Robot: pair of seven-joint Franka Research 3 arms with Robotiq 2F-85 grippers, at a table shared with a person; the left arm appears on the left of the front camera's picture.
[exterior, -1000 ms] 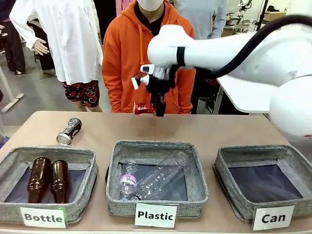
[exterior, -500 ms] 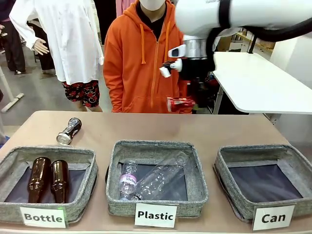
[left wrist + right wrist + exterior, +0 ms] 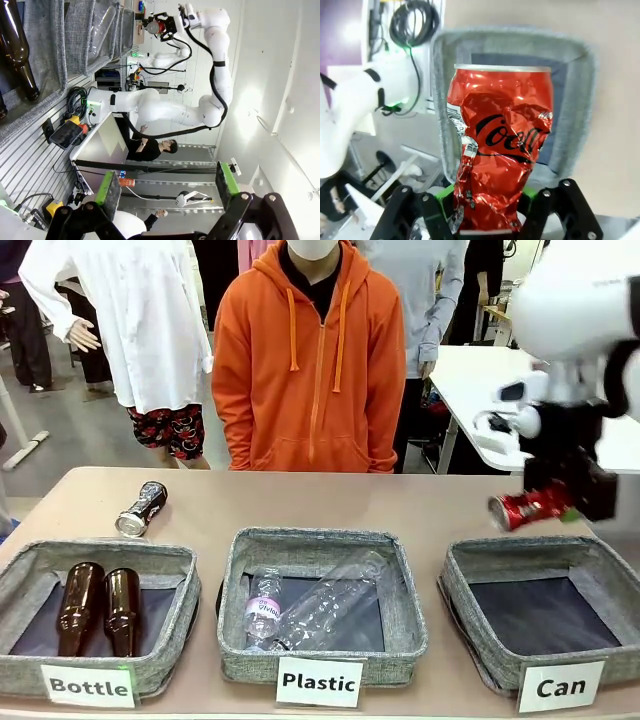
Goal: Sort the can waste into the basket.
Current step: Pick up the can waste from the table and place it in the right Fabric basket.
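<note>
My R pincer (image 3: pixel 556 502) clenches the crushed shiny red metal can (image 3: pixel 520 508), held sideways above the far rim of the grey woven-fabric "Can" basket (image 3: pixel 462 575). The dark black-and-silver can (image 3: pixel 141 509) lies on the table (image 3: pixel 400 505), far off to the L. My L pincer (image 3: pixel 167 187) is released, nothing btwn its pads.

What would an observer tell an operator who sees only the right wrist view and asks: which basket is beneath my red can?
Observer: The front view shows its label: it is the Can basket, with the red can above its far rim.
Operator: Where is the other can?
Observer: The dark can lies on its side on the table, behind the Bottle basket.
Operator: And the left pincer?
Observer: The left pincer is open, holding nothing.
</note>
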